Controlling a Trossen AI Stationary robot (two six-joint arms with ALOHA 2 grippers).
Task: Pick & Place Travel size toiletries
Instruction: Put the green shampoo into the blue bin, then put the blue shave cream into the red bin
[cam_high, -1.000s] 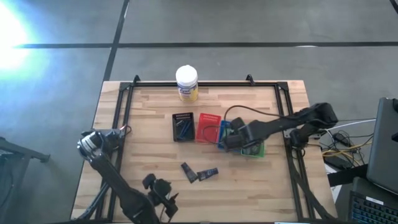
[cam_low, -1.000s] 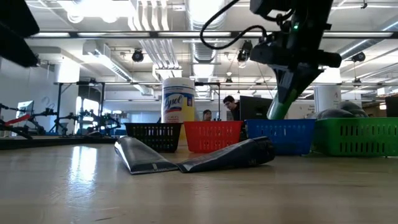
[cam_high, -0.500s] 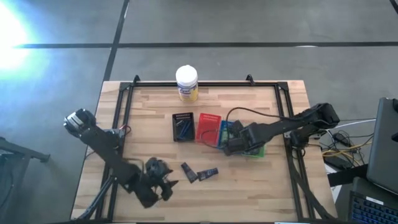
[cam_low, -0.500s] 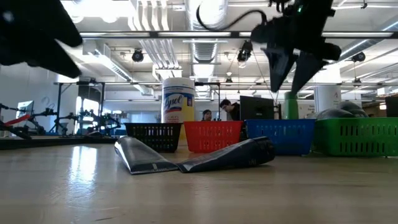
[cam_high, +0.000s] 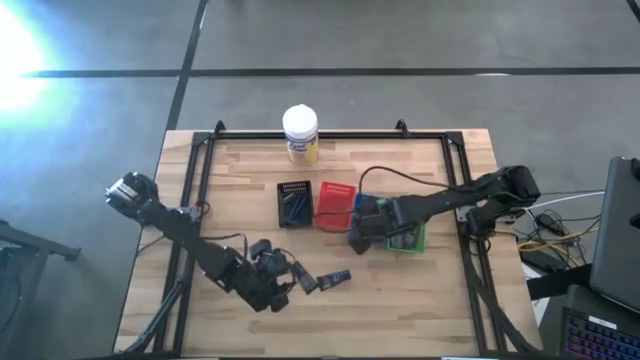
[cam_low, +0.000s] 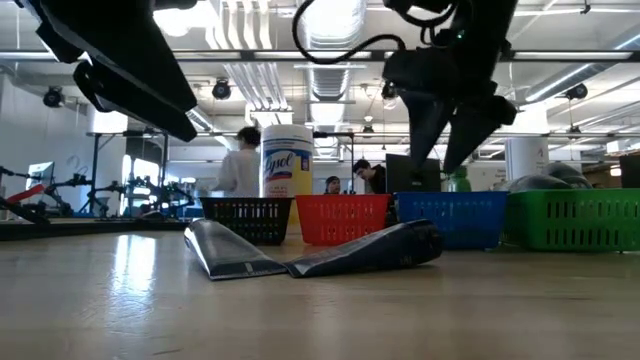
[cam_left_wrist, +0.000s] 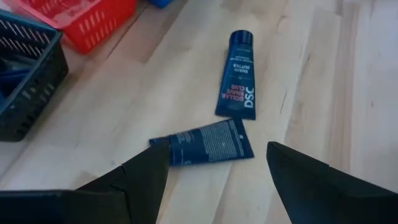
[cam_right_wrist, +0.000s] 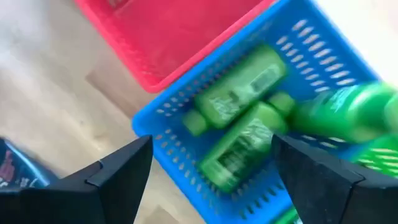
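Right wrist view: right gripper (cam_right_wrist: 208, 180) spread wide over the blue tray (cam_right_wrist: 186, 168); three green bottles (cam_right_wrist: 239, 93) inside, one blurred.
Left wrist view: left gripper (cam_left_wrist: 217, 180) spread, holding nothing, well above the table, short of two navy tubes (cam_left_wrist: 208, 142) lying on it; black tray (cam_left_wrist: 25, 81) holds thin dark sticks.
High view: trays sit in a row at table centre; blue tray largely hidden under the right arm; yellow jar (cam_high: 300, 133) at the far edge.
Low view: tubes lie touching, in front of the black tray; green tray (cam_low: 575, 220) at the row's end.
Background: people beyond the table, small.
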